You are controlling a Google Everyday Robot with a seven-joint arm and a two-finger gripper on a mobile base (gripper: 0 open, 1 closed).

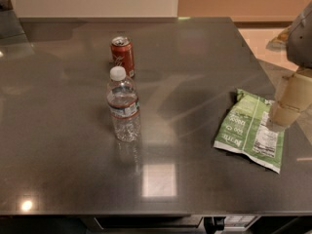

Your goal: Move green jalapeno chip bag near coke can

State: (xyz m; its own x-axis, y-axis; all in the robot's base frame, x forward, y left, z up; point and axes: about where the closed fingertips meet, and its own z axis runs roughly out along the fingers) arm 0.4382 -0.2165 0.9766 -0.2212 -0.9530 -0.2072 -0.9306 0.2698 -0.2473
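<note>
**STEP IN HAND: APPROACH TO GRASP, BAG NOT YET MOVED**

The front edge of the bench (73, 179) lies nearest the camera, with a bare strip of dark surface behind it. Next come the water bottle (123, 106), upright at left of centre, and the green jalapeno chip bag (246, 130), lying flat at the right. The coke can (123, 55) stands upright just beyond the bottle, near it but not touching. Bag and can are well apart.

**Gripper.** The gripper (282, 116) hangs at the right side of the view, over the right-hand part of the bag, at or somewhere above the white panel. The jaws are spread wide, not pressed together or pinching the bag. Contact with the bag cannot be confirmed or ruled out.

**Judgement of step.** The task appears to be at its start, since the bag is flat on the bench and far from the can. The next move calls for a firm hold on the crinkled bag. It must then be carried left and away from the camera.

**Edges and room.**
- The bag lies near the right edge of the bench, so a slip to the right risks a fall.
- The surface between bag and can is open.
- The bare area right of the can suits placement.
- The bottle guards the near side of the can, so approach from the right.
</note>
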